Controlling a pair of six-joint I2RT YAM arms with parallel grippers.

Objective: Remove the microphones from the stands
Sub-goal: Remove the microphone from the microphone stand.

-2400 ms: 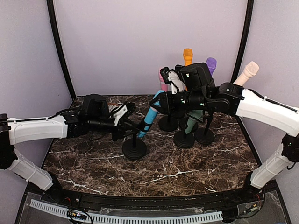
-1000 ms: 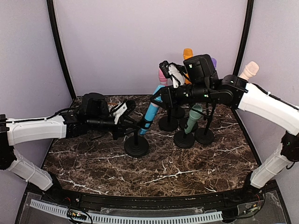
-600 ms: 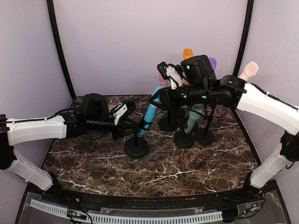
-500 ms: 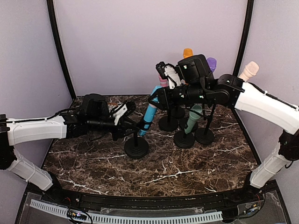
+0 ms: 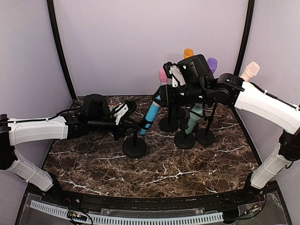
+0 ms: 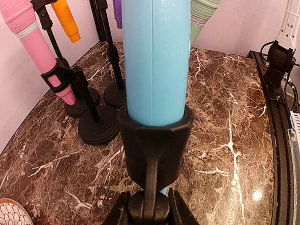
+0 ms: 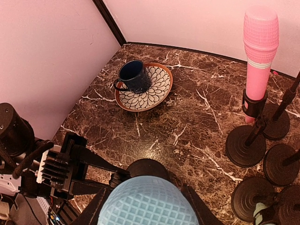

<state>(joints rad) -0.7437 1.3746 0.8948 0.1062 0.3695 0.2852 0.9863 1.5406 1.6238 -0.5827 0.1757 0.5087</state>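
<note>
The blue microphone leans in the black clip of its stand, whose round base rests on the marble table. My left gripper is shut on the stand's joint just under the clip, with a finger on each side. My right gripper is shut on the microphone's light blue mesh head, which fills the gap between its fingers. The microphone's body sits in the clip.
Other microphones on stands crowd the back right: pink, orange, purple, green and beige. A patterned plate with a dark cup lies at the back left.
My right gripper has turned slightly with the microphone head, uncovering the pink microphone behind it. The stand base has slid a little left. Both grips are unchanged.
</note>
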